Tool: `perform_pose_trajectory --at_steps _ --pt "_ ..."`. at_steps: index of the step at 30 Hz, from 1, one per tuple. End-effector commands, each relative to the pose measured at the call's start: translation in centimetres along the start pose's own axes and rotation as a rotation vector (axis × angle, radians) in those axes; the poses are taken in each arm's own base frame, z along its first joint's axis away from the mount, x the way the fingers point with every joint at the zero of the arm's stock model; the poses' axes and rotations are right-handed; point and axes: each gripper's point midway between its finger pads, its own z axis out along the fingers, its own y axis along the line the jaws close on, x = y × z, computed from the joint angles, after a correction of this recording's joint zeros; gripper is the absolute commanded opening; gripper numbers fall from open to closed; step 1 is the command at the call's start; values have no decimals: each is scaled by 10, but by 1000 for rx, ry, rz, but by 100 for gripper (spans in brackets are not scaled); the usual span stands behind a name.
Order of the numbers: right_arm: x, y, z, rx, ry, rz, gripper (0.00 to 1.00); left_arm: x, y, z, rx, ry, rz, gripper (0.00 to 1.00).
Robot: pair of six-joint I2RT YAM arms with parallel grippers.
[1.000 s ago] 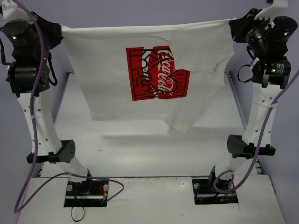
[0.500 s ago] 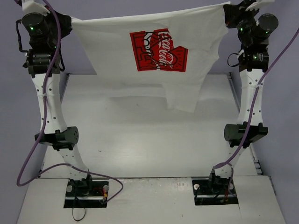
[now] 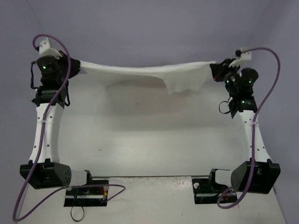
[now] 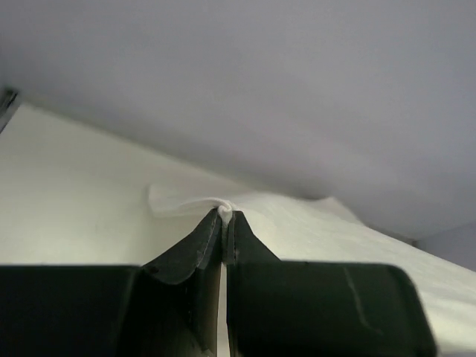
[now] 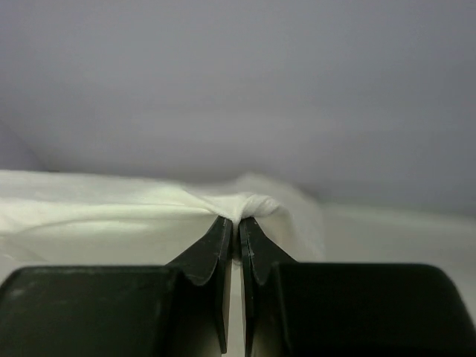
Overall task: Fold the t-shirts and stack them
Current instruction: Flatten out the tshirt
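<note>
From above I see a white table (image 3: 140,140) before a lilac wall (image 3: 149,28), with purple cables (image 3: 278,70) looping off both arms. The t-shirt (image 3: 140,71) stretches as a thin white band across the far end, and a flap droops right of centre. Both arms reach far forward, the left gripper (image 3: 77,66) and the right gripper (image 3: 216,70) at the band's ends.

Left wrist: the black fingers (image 4: 204,242) are pressed on a bunched corner of cloth.

Right wrist: the same pinch, with soft folds spreading left.

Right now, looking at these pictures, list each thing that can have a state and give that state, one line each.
t-shirt: unfolded, stretched between both grippers, one flap drooping near the right one.
left gripper: shut on the t-shirt's edge.
right gripper: shut on the t-shirt's edge.
</note>
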Motion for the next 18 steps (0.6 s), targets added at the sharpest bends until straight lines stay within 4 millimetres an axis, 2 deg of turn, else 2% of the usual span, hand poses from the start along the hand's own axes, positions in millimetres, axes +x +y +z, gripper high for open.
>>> perform_pose_trajectory --at_steps 1,3,4,5,6,8,12,15,16,18 --pt "79 -7 -31 101 104 122 0 69 48 -9 -172 86 32 0" --pt "119 -2 -50 109 195 173 0 107 62 -16 -222 160 47 0" --pt "147 0 -60 106 260 206 0 127 72 -23 -251 199 57 0" --pt "160 3 -69 109 299 239 0 145 69 -30 -251 247 74 0" --pt "172 2 -74 121 323 254 0 155 73 -36 -265 272 80 0" --pt "202 5 -97 159 433 287 0 177 86 -55 -309 332 91 0" --pt "229 -9 -122 294 550 308 0 217 119 -83 -419 431 95 0" --pt "246 -22 -139 404 620 325 0 235 140 -97 -500 459 99 0" --pt "256 -31 -148 470 652 332 0 247 152 -104 -538 478 103 0" --pt "264 -40 -154 520 674 345 0 255 158 -108 -570 485 78 0"
